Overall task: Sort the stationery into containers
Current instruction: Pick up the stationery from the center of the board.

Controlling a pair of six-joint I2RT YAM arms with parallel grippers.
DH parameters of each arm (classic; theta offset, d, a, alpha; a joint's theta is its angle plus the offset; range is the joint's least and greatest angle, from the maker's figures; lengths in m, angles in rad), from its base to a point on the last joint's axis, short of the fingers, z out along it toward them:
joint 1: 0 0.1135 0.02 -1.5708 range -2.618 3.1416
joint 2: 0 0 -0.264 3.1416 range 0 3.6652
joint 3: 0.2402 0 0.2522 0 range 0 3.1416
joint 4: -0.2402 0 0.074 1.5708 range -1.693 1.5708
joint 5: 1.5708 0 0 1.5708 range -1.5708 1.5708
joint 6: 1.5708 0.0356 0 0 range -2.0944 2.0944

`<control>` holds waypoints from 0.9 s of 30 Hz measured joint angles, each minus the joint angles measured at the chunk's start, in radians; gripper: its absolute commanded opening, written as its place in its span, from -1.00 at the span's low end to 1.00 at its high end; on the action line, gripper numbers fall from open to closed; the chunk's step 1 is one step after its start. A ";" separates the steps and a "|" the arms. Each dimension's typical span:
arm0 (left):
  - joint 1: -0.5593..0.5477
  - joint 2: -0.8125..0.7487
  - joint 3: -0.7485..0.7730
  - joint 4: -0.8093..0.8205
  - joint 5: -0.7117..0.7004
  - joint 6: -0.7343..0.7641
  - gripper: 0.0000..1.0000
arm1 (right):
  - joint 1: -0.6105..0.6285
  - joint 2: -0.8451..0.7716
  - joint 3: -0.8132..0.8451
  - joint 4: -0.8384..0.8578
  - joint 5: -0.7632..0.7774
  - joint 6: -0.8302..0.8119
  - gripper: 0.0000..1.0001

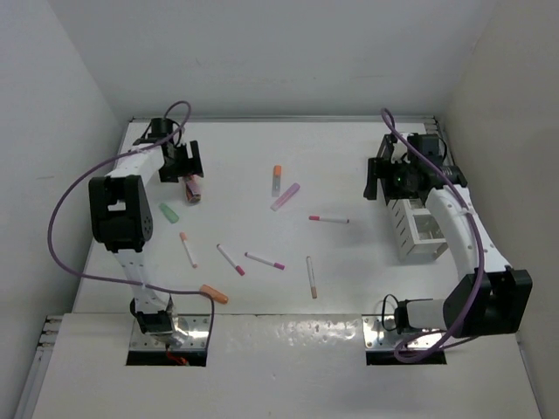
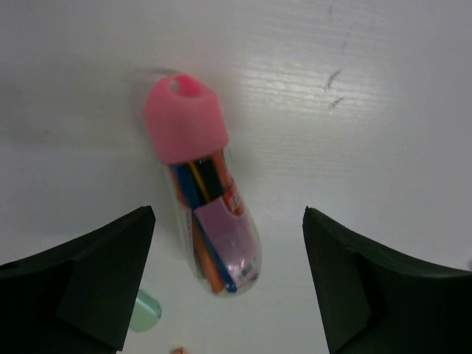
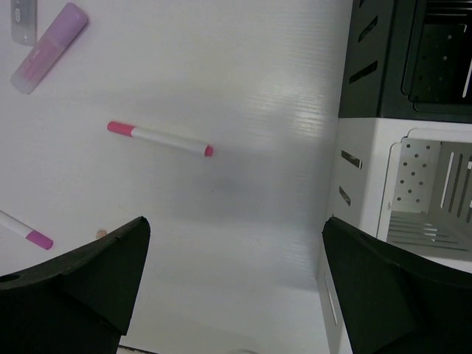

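My left gripper (image 1: 190, 168) (image 2: 228, 284) is open at the far left, hovering over a pink-capped clear piece with blue, orange and black sticks inside (image 1: 192, 188) (image 2: 203, 188) that lies between its fingers without touching them. My right gripper (image 1: 374, 181) (image 3: 232, 284) is open and empty, just left of the black holder (image 3: 413, 59) and the white slatted rack (image 1: 417, 229) (image 3: 413, 184). White pens with pink tips (image 1: 328, 219) (image 3: 158, 139) (image 1: 265, 260) (image 1: 231, 259) (image 1: 189, 250) (image 1: 312, 277) lie scattered mid-table. Also loose are a lilac piece (image 1: 286, 196) (image 3: 48, 48), an orange-capped piece (image 1: 277, 179), a mint-green piece (image 1: 169, 212) (image 2: 146, 310) and an orange piece (image 1: 214, 294).
White walls close the table in at the back and on both sides. Purple cables loop over both arms. The black holder is mostly hidden under the right arm in the top view.
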 measured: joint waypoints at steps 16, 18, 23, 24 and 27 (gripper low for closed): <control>-0.089 0.134 0.032 0.013 -0.181 -0.061 0.48 | 0.008 0.063 0.027 0.001 -0.001 0.001 0.96; -0.089 0.134 0.021 0.012 -0.181 -0.061 0.44 | 0.014 0.063 0.027 0.007 0.000 0.000 0.96; -0.085 0.137 -0.002 0.013 -0.169 -0.054 -0.01 | 0.034 0.063 0.028 0.008 0.000 0.000 0.95; -0.084 0.137 -0.002 0.013 -0.158 -0.050 -0.21 | 0.039 0.063 0.030 0.009 0.000 0.000 0.95; -0.083 0.137 -0.002 0.019 -0.111 -0.018 -0.49 | 0.057 0.063 0.040 0.011 -0.003 0.000 0.94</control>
